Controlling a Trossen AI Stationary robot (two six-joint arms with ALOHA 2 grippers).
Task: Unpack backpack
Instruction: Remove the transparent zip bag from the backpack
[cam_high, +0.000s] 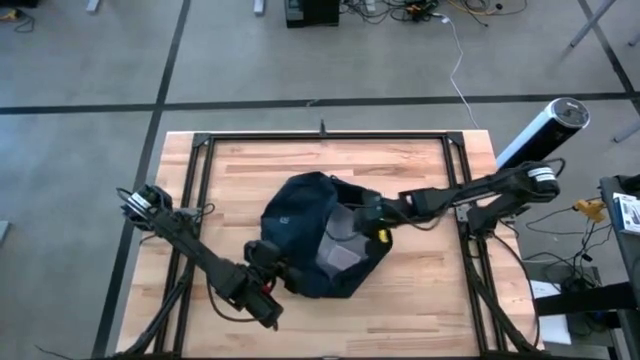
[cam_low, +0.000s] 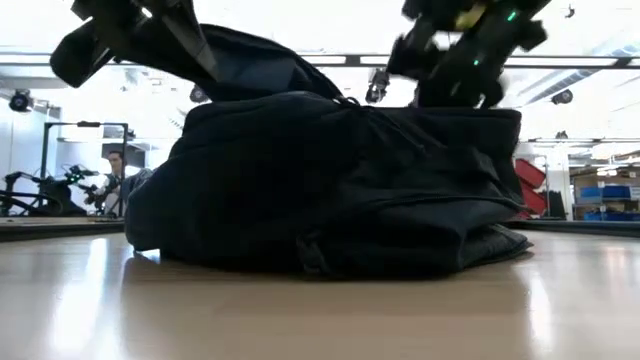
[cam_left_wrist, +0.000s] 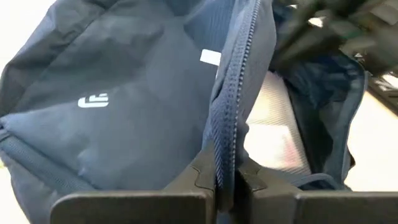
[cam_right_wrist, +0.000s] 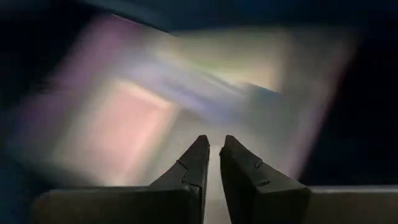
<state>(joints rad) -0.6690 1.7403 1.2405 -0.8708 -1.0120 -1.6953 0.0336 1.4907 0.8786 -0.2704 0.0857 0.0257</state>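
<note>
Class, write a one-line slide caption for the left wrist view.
Left tool pinches the navy backpack by its zipper edge, exposing a pale item inside.

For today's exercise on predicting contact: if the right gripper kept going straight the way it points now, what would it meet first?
Most likely the pale, pinkish flat item inside the backpack. The right gripper, fingers nearly together, points straight at it, though blur hides how far off it lies.

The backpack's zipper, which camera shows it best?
The left wrist view: the zipper runs up the backpack, its edge pinched in the left gripper. The high and low views show the backpack, no teeth; the right wrist view shows none.
</note>
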